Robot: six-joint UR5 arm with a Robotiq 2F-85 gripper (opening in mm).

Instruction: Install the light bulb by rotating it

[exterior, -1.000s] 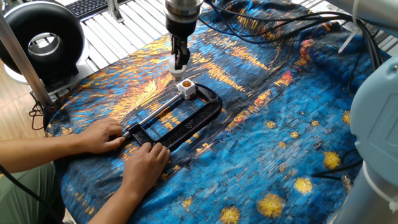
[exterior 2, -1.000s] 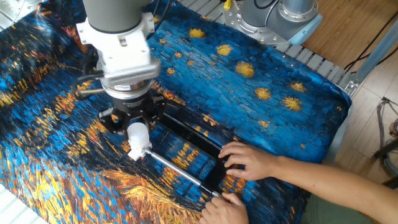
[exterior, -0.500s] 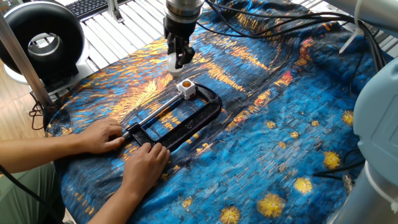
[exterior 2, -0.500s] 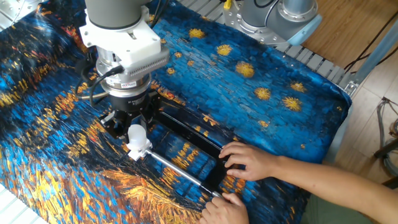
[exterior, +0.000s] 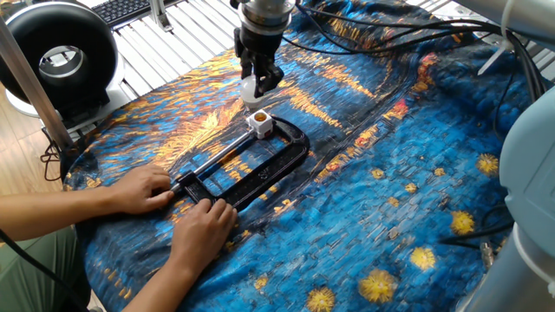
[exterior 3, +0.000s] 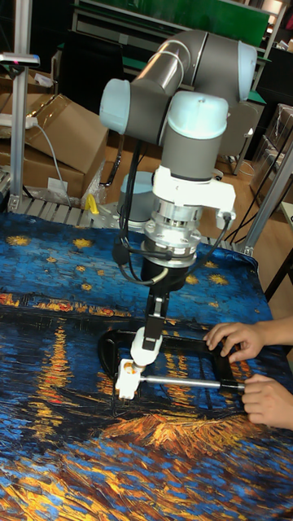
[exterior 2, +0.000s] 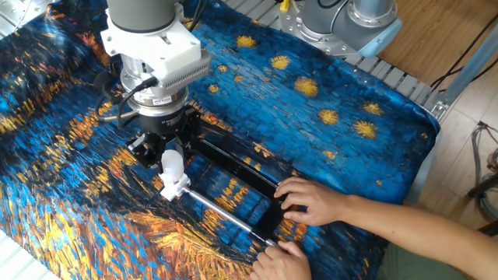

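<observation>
Seen from one fixed view, the black two-finger gripper (exterior: 257, 80) pinches the small round frosted white light bulb (exterior: 251, 87) just above, and slightly off toward the table's far edge from, the white square socket block (exterior: 258, 122) clamped in the black C-clamp (exterior: 260, 165). From the other fixed view, the bulb (exterior 2: 170, 163) hangs neck-down, apparently just over the block (exterior 2: 174, 188), while a person's hands (exterior 2: 311, 201) steady the clamp. The tall fixed view shows the bulb (exterior 3: 145, 342) with its long axis tilted, not plumb, above the block (exterior 3: 127, 377).

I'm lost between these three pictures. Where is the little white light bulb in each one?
One fixed view: the light bulb sits near top centre, held in the gripper, above the socket block.
The other fixed view: the bulb is left of centre, above the block.
Tall fixed view: the bulb is about midway across, above the block.
Shared landmark: the black clamp holding the block.
</observation>
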